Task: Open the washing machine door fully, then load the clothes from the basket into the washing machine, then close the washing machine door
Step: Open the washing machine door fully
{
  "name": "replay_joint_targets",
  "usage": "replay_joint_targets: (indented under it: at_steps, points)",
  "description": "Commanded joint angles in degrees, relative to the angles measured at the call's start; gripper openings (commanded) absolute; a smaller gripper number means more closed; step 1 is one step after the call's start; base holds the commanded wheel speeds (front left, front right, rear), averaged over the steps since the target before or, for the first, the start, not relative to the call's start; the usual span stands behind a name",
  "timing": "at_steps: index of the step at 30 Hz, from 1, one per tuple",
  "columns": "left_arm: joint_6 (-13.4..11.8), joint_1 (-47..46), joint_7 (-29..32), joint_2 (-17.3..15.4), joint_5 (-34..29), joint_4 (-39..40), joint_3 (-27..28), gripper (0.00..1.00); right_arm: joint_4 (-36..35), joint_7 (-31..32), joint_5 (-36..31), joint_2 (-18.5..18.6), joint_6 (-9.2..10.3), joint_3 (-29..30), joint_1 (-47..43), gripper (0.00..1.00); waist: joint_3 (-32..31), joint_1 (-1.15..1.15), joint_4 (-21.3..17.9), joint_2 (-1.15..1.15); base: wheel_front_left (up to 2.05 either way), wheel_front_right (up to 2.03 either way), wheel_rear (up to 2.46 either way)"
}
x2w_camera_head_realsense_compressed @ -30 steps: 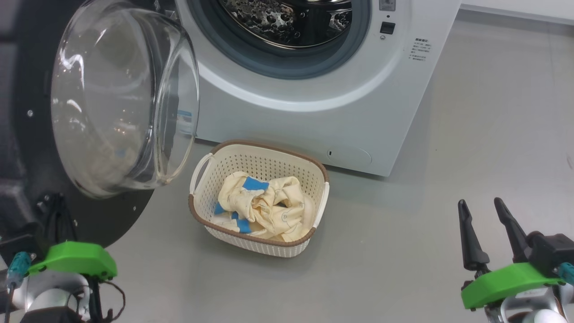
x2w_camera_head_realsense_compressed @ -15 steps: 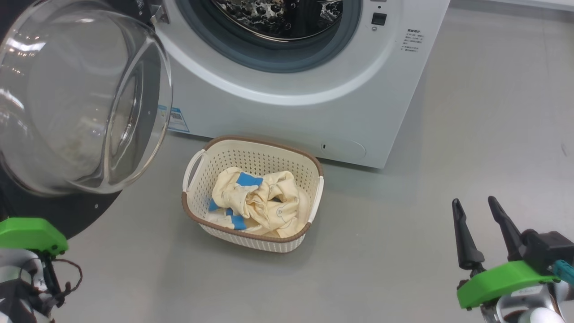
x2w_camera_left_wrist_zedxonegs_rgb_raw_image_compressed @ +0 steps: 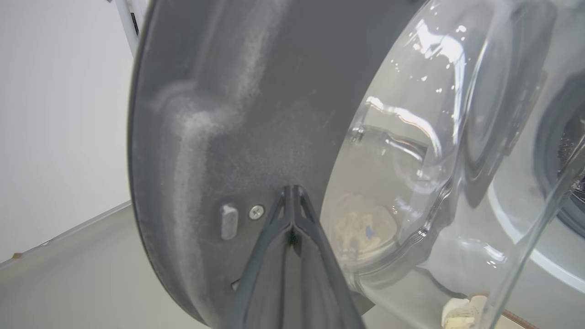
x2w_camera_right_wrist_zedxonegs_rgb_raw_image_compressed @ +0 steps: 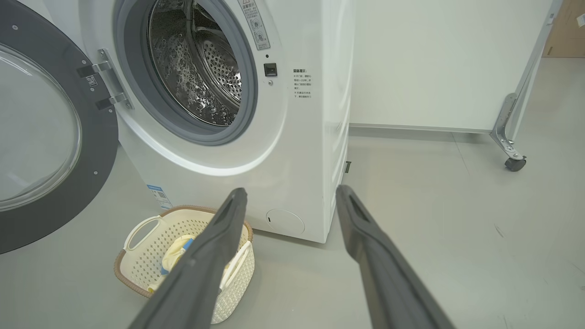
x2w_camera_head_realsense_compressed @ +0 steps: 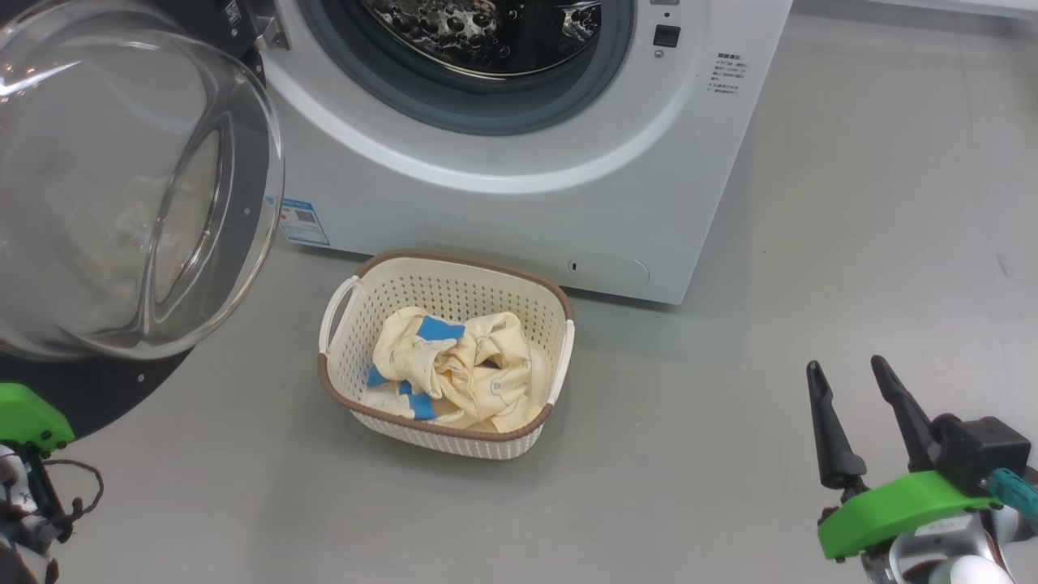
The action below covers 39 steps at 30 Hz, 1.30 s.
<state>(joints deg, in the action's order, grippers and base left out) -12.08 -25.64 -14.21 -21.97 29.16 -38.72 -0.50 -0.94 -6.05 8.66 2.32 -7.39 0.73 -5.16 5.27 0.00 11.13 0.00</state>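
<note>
Smooth matte grey floor (x2w_camera_head_realsense_compressed: 730,365) is spread beneath everything. At 12 o'clock of the head view the washing machine (x2w_camera_head_realsense_compressed: 519,219), a boxy white cabinet, is seen with its round porthole uncovered, ringed by a grey rubber gasket (x2w_camera_head_realsense_compressed: 486,122) around a perforated steel drum (x2w_camera_head_realsense_compressed: 478,32). The washing machine door (x2w_camera_head_realsense_compressed: 122,203) is swung wide to 9 o'clock; its bulging clear glass bowl is framed by a broad dark rim. Just before the cabinet, near centre, the basket (x2w_camera_head_realsense_compressed: 446,442) is set down, rectangular, cream, perforated and brown-rimmed. The clothes (x2w_camera_head_realsense_compressed: 462,381) are crumpled inside it, soft cream fabric with blue patches. At 4 o'clock the right gripper (x2w_camera_head_realsense_compressed: 844,365) is held empty, its tapered dark fingers parted. In the left wrist view the left gripper (x2w_camera_left_wrist_zedxonegs_rgb_raw_image_compressed: 292,192) is pinched closed on nothing, tips at the door's dull grey inner rim; contact cannot be judged.
</note>
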Motion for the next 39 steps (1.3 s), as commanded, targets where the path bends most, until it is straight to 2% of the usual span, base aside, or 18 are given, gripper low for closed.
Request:
replay_joint_targets:
  at_steps: [1, 10, 19, 32, 33, 36, 38, 39]
  points:
    - [0.2, -3.5, -0.8, -4.2, -0.7, 0.8, 3.3, 0.00, -2.0, 0.0, 0.0, 0.6, -0.10, -1.4, 2.8, 1.00, 0.0, 0.00, 0.0, 0.00, 0.00, 0.00, 0.00]
    - [1.2, -4.1, -0.8, -4.1, -2.6, 0.5, 6.8, 0.00, -2.1, 0.1, -0.1, 0.6, -0.10, -1.6, 2.8, 1.00, 0.3, 0.00, -0.1, 0.00, 0.00, 0.00, 0.00]
    - [2.0, -2.0, -0.8, -1.2, -4.2, 2.7, 9.0, 0.00, -2.1, 0.0, 0.2, 0.6, -0.10, -1.4, 2.9, 1.00, 0.5, 0.00, 0.0, 0.00, 0.00, 0.00, 0.00]
    - [2.9, 3.3, -0.8, 2.3, -7.8, 11.3, 9.9, 0.02, -2.0, -0.2, 0.0, 0.6, -0.10, -0.6, 3.4, 1.00, 0.9, 0.00, 0.1, 0.00, 0.00, 0.00, 0.00]
    - [3.0, 3.9, -0.8, 2.5, -8.0, 12.0, 9.8, 0.11, -2.0, -0.3, 0.0, 0.6, -0.10, -0.5, 3.4, 1.00, 0.8, 0.00, 0.1, 0.00, 0.00, 0.00, 0.00]
    - [3.1, 5.7, -0.8, 3.6, -8.8, 15.2, 9.0, 0.55, -2.0, -0.4, 0.1, 0.6, -0.10, -0.3, 3.4, 1.00, 0.7, 0.00, 0.1, 0.00, 0.00, 0.00, 0.00]
    - [3.0, 7.2, -0.8, 4.4, -9.0, 17.5, 8.4, 0.93, -2.0, -0.4, 0.1, 0.6, -0.10, -0.2, 3.4, 1.00, 0.6, 0.00, 0.1, 0.00, 0.00, 0.00, 0.00]
    - [3.0, 7.9, -0.6, 4.4, -9.3, 18.5, 8.0, 0.99, -1.9, -0.4, 0.1, 0.6, -0.10, -0.2, 3.4, 1.00, 0.4, 0.00, 0.0, 0.00, 0.00, 0.00, 0.00]
